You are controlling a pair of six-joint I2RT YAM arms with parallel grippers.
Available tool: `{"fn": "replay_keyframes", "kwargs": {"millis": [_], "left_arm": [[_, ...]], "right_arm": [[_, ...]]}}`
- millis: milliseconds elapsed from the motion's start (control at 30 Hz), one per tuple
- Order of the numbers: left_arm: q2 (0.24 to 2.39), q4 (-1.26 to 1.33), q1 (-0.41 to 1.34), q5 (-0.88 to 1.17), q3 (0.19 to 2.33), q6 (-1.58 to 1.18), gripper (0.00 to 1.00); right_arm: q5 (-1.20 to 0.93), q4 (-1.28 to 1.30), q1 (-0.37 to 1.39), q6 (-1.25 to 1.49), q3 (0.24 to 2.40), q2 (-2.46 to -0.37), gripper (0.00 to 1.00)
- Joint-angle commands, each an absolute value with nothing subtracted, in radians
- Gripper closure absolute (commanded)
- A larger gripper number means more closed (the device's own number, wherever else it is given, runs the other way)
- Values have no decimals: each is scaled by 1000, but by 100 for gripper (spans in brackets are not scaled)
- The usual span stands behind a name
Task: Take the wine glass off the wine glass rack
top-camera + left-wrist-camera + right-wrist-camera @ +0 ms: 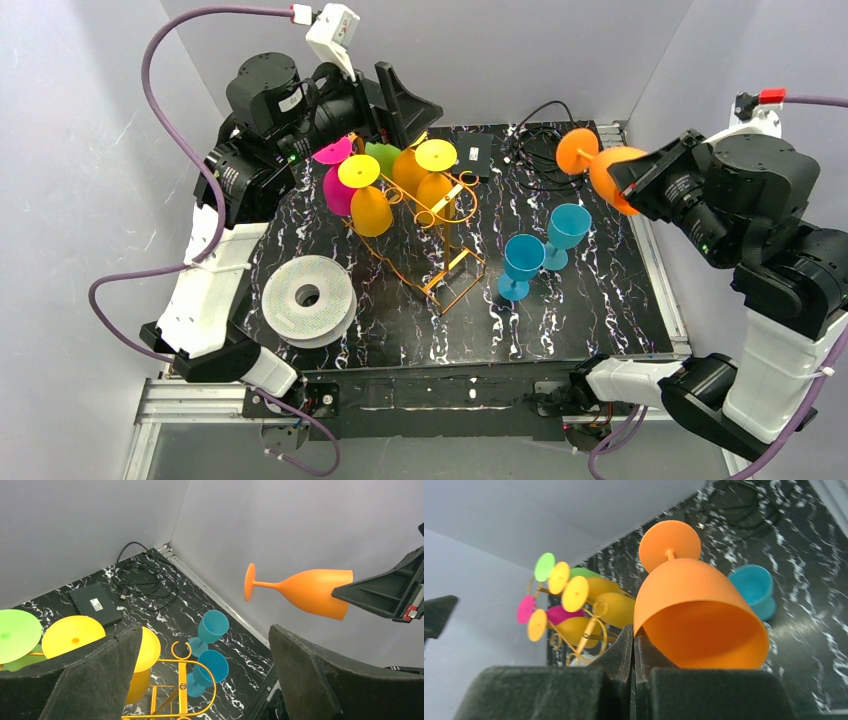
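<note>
**Orange glass held in open air, clear of the rack**

The orange wine glass was off the wine glass rack. It hung in the air on its side. The right pincer was clenched on the rim of its bowl, with the thin wall nipped between the two pressed fingers. The stem and round foot stuck straight out beyond the fingertips, touching nothing, with bare wall behind them.

Below and ahead of that pincer, two blue glasses stood upright and close together on the black marbled table. There was free tabletop on every side of them. The glass hung near the table's far right corner, where the metal edge rail ran close beneath the pincer.

The rack stood well off to that pincer's left, beyond the blue pair. Its curled loops carried a crowd of yellow, pink and green glasses, hung foot-up and packed tightly together.

The left pincer hovered over the far end of the rack with its jaws spread wide and nothing in them. Just under its fingers were the yellow and green feet and a rack loop. The blue glasses lay farther out ahead. The orange glass was across a stretch of empty air, up and to its right.

Farther out, a flat black box and a tangle of cable lay at the table's far edge, between the two pincers. A white spool lay flat on the near side of the rack, back toward the left arm's base.
</note>
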State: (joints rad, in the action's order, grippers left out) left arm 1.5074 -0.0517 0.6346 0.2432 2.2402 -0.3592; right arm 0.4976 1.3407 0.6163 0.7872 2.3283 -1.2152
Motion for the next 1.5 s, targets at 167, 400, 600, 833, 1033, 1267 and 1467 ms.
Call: {"fn": "replay_keyframes", "kwargs": {"millis": [167, 400, 600, 833, 1033, 1267, 1467], "left_arm": [[1460, -39, 633, 247, 2215, -322, 2], [1456, -69, 633, 258, 2195, -299, 2], [1450, -88, 633, 272, 2183, -281, 2], [1429, -120, 633, 255, 2161, -260, 2], [1406, -134, 633, 262, 2140, -247, 2], [1378, -159, 632, 261, 2109, -226, 2], [1372, -169, 633, 259, 2103, -213, 2]], "right_arm": [[564, 1589, 574, 857, 2308, -1225, 99], [448, 1590, 462, 830, 2167, -1205, 99], [321, 1589, 353, 798, 2046, -1197, 99], [262, 1579, 320, 759, 1930, -1188, 99], [183, 1534, 302, 727, 1809, -1179, 99], [146, 1471, 300, 701, 1676, -1176, 99], [163, 1453, 295, 680, 1619, -1195, 99]]}}
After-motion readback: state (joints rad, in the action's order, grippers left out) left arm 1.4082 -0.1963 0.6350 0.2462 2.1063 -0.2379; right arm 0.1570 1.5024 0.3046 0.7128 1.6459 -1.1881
